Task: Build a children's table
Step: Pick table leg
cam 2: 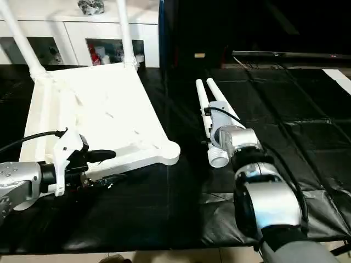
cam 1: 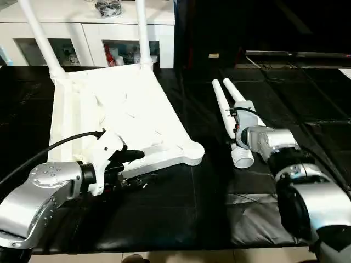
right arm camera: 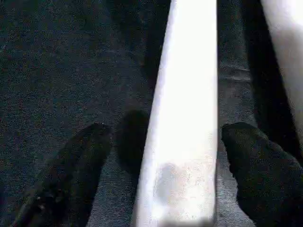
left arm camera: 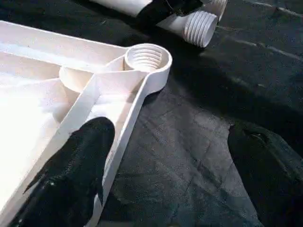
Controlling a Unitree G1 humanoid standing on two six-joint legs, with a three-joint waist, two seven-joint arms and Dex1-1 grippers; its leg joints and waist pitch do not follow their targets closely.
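- Silver forearms fill the near edge of the head views, one low on each side.
- Left gripper (cam 1: pixel 131 164) sits at the near rim of the tabletop (cam 1: pixel 109 115); its jaws are spread, one finger (left arm camera: pixel 75 165) over the rim's ribbed inside, the other above the black mat (cam 1: pixel 181 213) outside.
- Tabletop lies upside down on the mat, ribs up, with an empty threaded socket (left arm camera: pixel 147 57) at the near right corner.
- Two legs (cam 1: pixel 41 33) stand upright in the far corner sockets.
- Two loose legs (cam 1: pixel 230 118) lie side by side on the mat, right of the tabletop.
- Right gripper (right arm camera: pixel 165 156) is spread, straddling one loose leg, a finger on each side; contact cannot be told.
- White cabinet (cam 1: pixel 88 27) stands behind.
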